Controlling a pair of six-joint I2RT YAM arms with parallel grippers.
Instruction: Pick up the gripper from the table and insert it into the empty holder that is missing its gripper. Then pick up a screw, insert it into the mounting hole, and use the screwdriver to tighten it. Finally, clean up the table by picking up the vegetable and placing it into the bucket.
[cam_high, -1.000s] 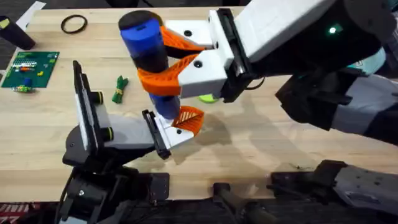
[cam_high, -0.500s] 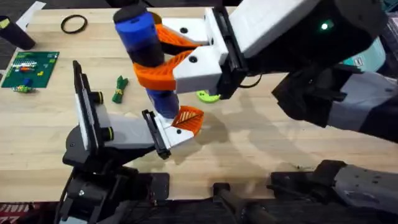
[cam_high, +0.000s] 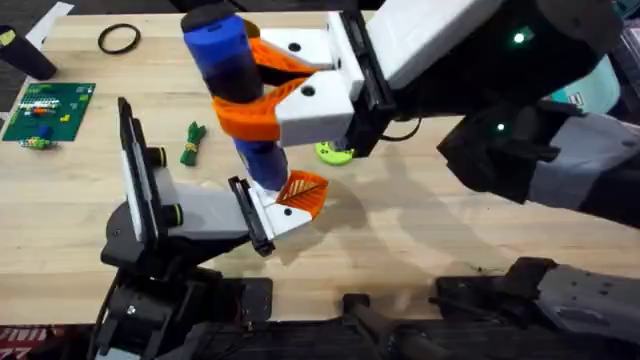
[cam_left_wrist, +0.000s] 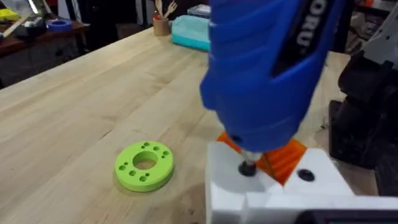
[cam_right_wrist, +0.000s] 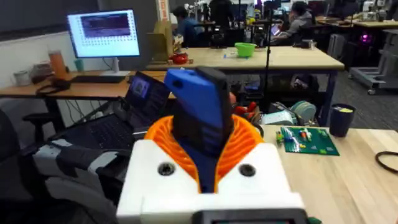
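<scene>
Screwdriver (cam_high: 232, 75): thick blue cylinder, black cap, upright, tip down on the white holder (cam_high: 215, 215). The left wrist view shows its short tip (cam_left_wrist: 247, 168) meeting a dark screw head in the holder's white face; the screw itself is too small to make out. The small orange ribbed gripper (cam_high: 303, 191) sits in the holder's end, just beside the tip, partly hidden behind the handle.

Right gripper (cam_high: 262, 88): orange ribbed pads on white fingers clamped around the blue handle; the arm reaches in from the right, large and dark beyond the wrist. The right wrist view shows the pads (cam_right_wrist: 163, 134) wrapping the handle on both sides.

Left gripper: it is the white holder under the screwdriver's tip.

Beyond the screwdriver: lime-green perforated disc (cam_left_wrist: 144, 165) on the bare wood table (cam_high: 450, 250), half hidden behind the right gripper overhead. Right of the holder's black upright plate (cam_high: 135, 175), a small green vegetable (cam_high: 192, 142).
</scene>
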